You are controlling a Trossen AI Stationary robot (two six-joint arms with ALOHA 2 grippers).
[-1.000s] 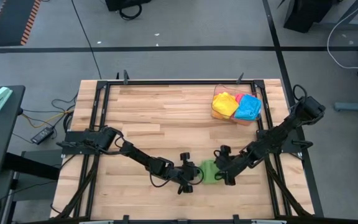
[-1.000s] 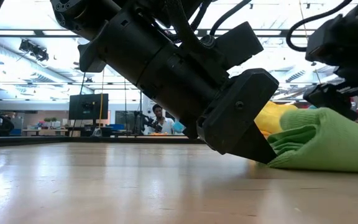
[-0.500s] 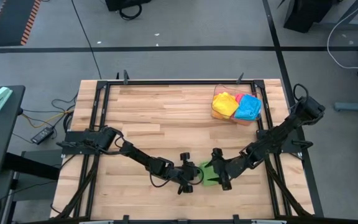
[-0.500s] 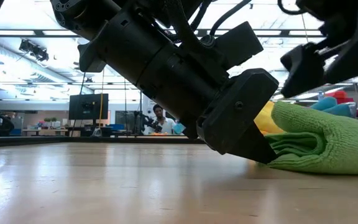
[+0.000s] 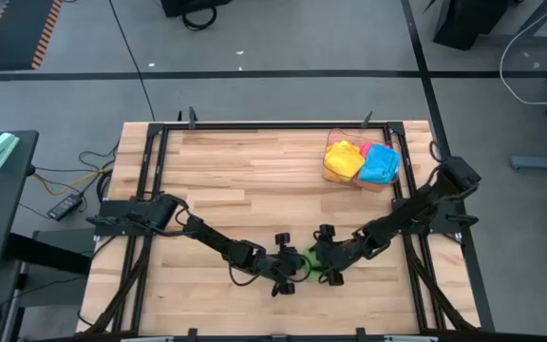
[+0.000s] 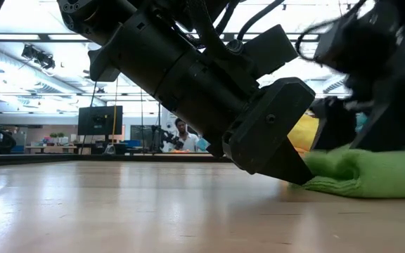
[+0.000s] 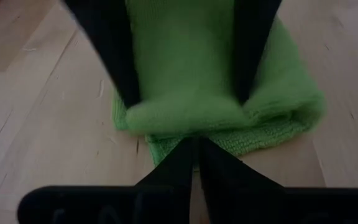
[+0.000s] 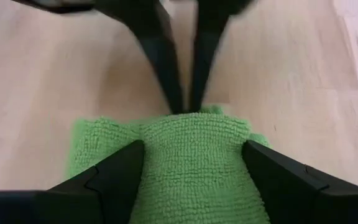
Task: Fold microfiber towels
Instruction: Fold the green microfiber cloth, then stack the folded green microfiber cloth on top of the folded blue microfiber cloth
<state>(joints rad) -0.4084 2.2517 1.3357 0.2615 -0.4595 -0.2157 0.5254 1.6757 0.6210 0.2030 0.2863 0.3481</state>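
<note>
A green microfiber towel [image 5: 310, 266] lies folded on the wooden table near its front edge, between my two grippers. My left gripper [image 5: 291, 266] comes at it from the table's left and is shut on the towel's near-left edge [image 7: 185, 140]. My right gripper [image 5: 326, 264] comes from the right and stands open over the towel [image 8: 191, 162], a hump of cloth [image 7: 182, 115] between its fingers. More towels, yellow [image 5: 343, 159] and blue [image 5: 380, 163], sit in the clear bin at the far right. My left gripper pinches the towel's edge [image 8: 188, 113] between its two fingers, slanting down from the table's left. The towel lies on the table; one layer or several, I cannot tell. My right gripper's open fingers [image 7: 124, 93] come down on the towel's top from the right, slanting. They stand one on each side of the hump. The cloth bulges up between them and stays on the table.
The clear bin [image 5: 329, 150] with the other towels stands at the far right of the table. Bare wood stretches across the middle and left of the table [image 5: 226, 180]. A black frame [image 5: 160, 128] runs around the table's edges.
My right gripper has moved toward the table's left edge and down onto the green towel, staying open. The towel's raised upper fold has been pushed lower and flatter. The towel's left edge has stayed in place in my left gripper.
</note>
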